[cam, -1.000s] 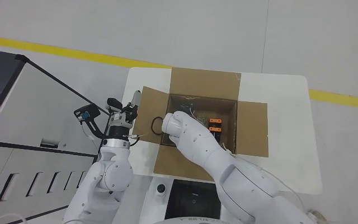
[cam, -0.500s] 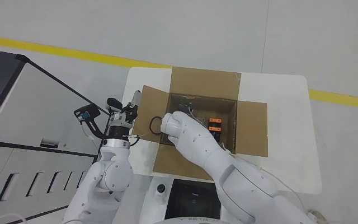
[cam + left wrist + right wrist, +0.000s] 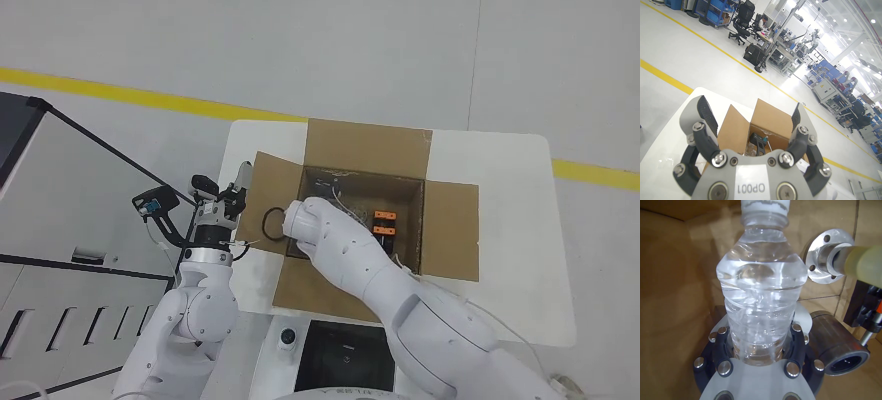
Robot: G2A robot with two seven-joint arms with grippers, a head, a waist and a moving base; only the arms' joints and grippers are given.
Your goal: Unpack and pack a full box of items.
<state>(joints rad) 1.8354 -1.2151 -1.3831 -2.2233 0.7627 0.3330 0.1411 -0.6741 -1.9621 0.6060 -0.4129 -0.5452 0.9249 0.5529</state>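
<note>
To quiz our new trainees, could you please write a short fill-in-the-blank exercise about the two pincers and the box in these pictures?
The right pincer is shut on a clear water bottle with a ____ cap.
The left pincer is open and holds ____.
The water bottle is ____ the cardboard box.
Missing words: white; nothing; inside.

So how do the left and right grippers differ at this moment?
The left gripper is open and empty; the right gripper is shut on a clear plastic water bottle. The left gripper sits outside the brown cardboard box, by its side flap; the right gripper is inside it. Both share the same grey-and-black build.
</note>
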